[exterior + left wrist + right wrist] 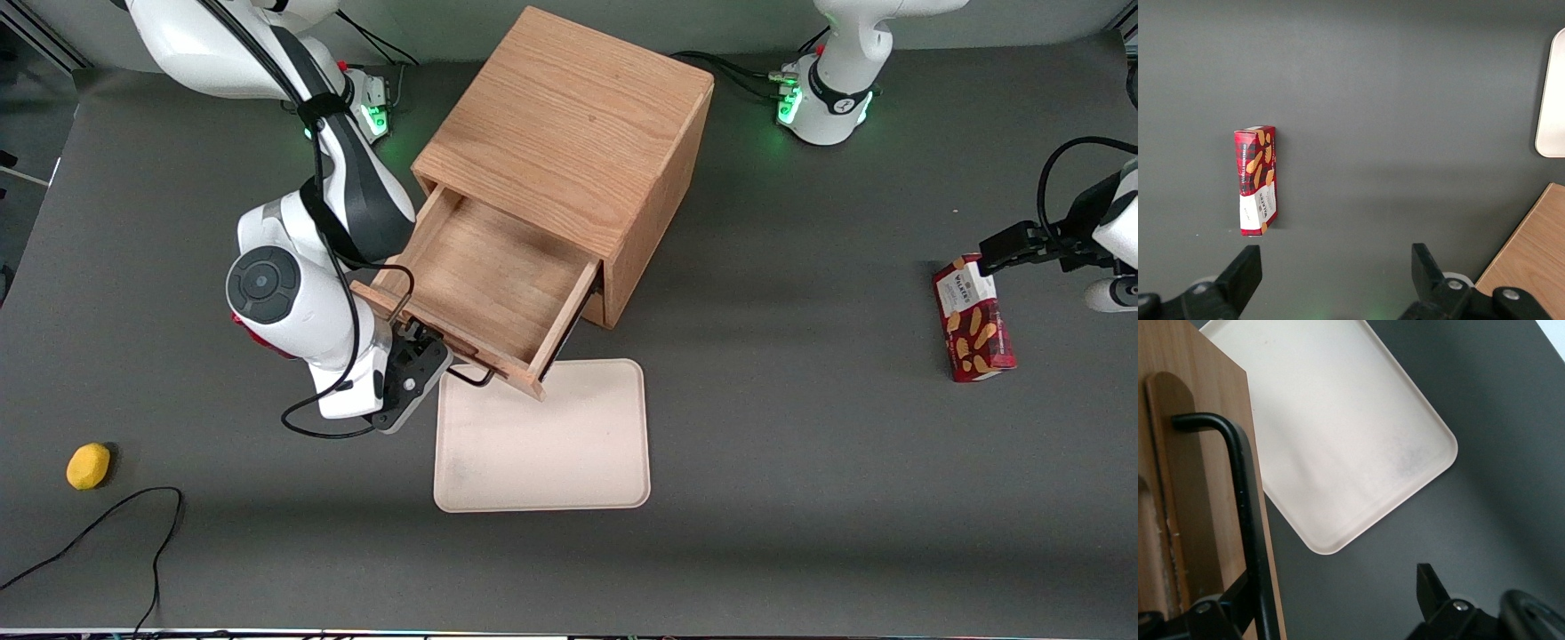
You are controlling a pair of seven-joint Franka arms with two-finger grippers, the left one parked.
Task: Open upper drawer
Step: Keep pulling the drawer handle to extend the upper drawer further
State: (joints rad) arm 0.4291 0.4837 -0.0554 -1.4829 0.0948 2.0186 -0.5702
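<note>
The upper drawer [484,276] of the oak cabinet [569,133] stands pulled well out, and its inside is bare. Its black bar handle [471,378] sits on the drawer front, the part nearest the front camera. My right gripper [425,357] is at the working arm's end of that handle, with the fingers wide apart. In the right wrist view the gripper [1335,603] is open. The handle bar [1248,520] runs right next to one finger [1231,600], between the fingers, and the other finger [1431,590] hangs over the bare table. The bottom drawer is hidden under the upper one.
A cream tray [542,436] lies flat just in front of the open drawer and also shows in the right wrist view [1338,433]. A yellow lemon-like object [88,466] and a black cable [133,520] lie toward the working arm's end. A red biscuit box [973,320] lies toward the parked arm's end.
</note>
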